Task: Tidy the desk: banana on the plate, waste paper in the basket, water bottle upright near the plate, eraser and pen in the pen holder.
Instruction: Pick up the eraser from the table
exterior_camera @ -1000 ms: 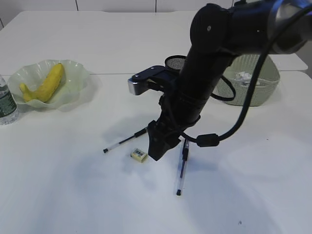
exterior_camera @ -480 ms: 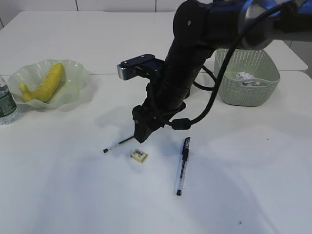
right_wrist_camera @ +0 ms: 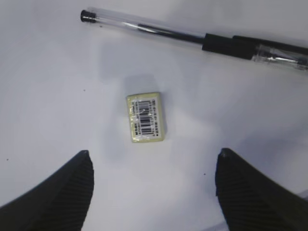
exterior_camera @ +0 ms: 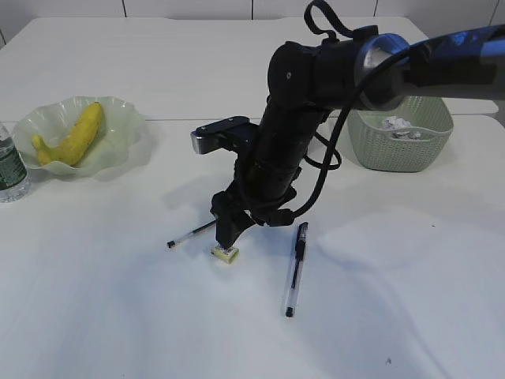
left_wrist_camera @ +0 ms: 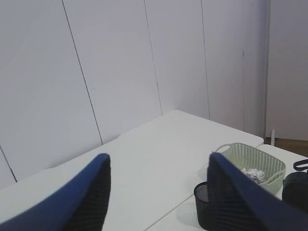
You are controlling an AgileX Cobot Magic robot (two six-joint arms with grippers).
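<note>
Right hand poised over eraser, fingers spread, nothing gripped.

Tiny pale yellow rectangular eraser with printed label (right_wrist_camera: 147,117) lies flat on the white desk (exterior_camera: 118,316), centred between the right hand's (right_wrist_camera: 153,185) wide-open fingers, likely lined up for a straight-down pick. One clear black-tipped pen (exterior_camera: 295,268) lies just right of it, a thinner pen (exterior_camera: 193,234) just left. Black mesh pen holder (left_wrist_camera: 208,204) waits far right beside the grey-green woven basket (exterior_camera: 402,142). Yellow banana (exterior_camera: 75,136) already on the ruffled green glass plate (exterior_camera: 126,118). Left hand (left_wrist_camera: 156,192) raised, open, empty.

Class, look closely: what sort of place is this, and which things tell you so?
Probably an indoor lab or office: a plain white desk against bare panelled walls, with a robot arm working over it.
</note>
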